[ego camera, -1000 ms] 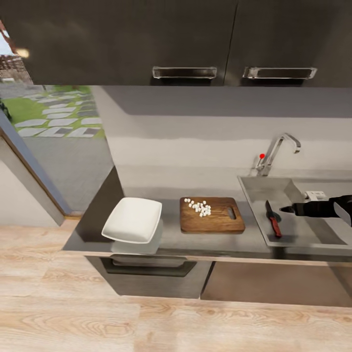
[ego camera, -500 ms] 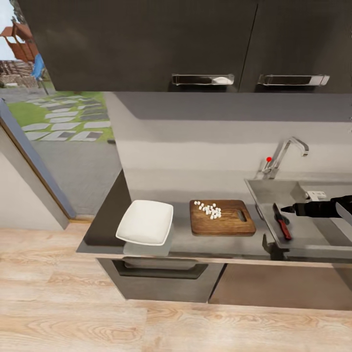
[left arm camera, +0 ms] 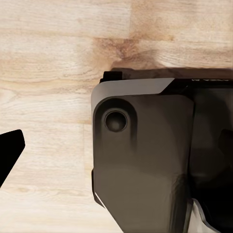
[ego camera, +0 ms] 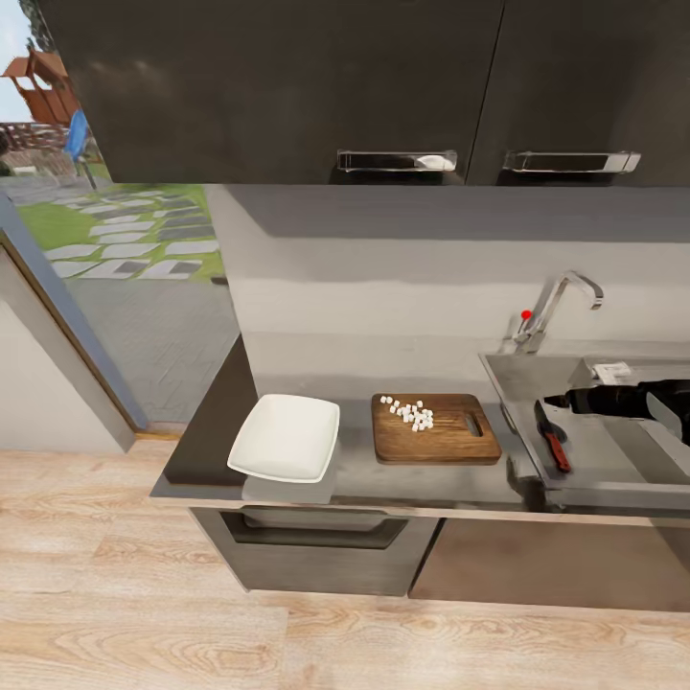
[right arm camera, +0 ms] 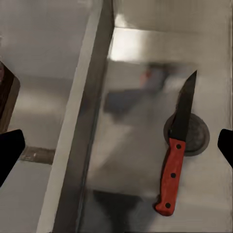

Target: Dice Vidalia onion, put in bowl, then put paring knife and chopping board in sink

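Knife [right arm camera: 175, 156] released in sink [ego camera: 613, 450]; right gripper [right arm camera: 116, 143] fingers spread, empty. Diced onion [ego camera: 409, 412] to be tipped level into bowl [ego camera: 285, 438].

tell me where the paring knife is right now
The paring knife lies flat in the sink at the head view's right, blade over the round drain, right of the chopping board and below the open right claw.

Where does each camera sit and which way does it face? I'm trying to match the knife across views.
Head view: high on the robot, looking forward and down at the countertop, sink and right gripper.
Left wrist view: on the left arm, facing wooden floor and dark robot body.
Right wrist view: above the sink, looking down at the paring knife.
Shared: head and right wrist views both show the knife.
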{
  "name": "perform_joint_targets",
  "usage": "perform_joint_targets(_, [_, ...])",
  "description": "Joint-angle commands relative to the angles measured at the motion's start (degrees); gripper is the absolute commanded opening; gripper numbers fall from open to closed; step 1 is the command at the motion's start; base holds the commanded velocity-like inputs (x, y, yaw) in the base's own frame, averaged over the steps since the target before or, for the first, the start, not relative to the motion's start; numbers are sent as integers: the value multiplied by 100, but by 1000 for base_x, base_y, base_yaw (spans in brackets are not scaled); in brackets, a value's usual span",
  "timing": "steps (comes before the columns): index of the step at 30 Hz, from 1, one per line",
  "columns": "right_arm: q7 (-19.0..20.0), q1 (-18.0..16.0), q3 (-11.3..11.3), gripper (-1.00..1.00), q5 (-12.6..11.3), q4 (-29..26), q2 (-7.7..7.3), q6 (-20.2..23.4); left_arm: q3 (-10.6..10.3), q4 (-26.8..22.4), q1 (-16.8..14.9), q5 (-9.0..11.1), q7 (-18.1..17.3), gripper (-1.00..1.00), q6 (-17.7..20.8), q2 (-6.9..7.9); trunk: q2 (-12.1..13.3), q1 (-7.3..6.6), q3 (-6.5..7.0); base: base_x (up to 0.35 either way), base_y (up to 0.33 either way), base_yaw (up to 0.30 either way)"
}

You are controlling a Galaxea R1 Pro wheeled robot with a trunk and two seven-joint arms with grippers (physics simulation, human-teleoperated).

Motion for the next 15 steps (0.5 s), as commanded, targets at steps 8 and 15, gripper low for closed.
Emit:
perform_joint_targets(8, [-3618, -15, -1125, 100, -46, -4077, 5, 2298, -48, 28, -12, 52, 7, 100, -47, -49, -12, 3, -11, 0, 0, 0])
perform_joint_targets(15, [-4551, -22, -2507, 100, -7, -4978, 68, 4013, -48, 28, -12, 53, 7, 100, -46, -50, -12, 3, -11, -22, 0, 0])
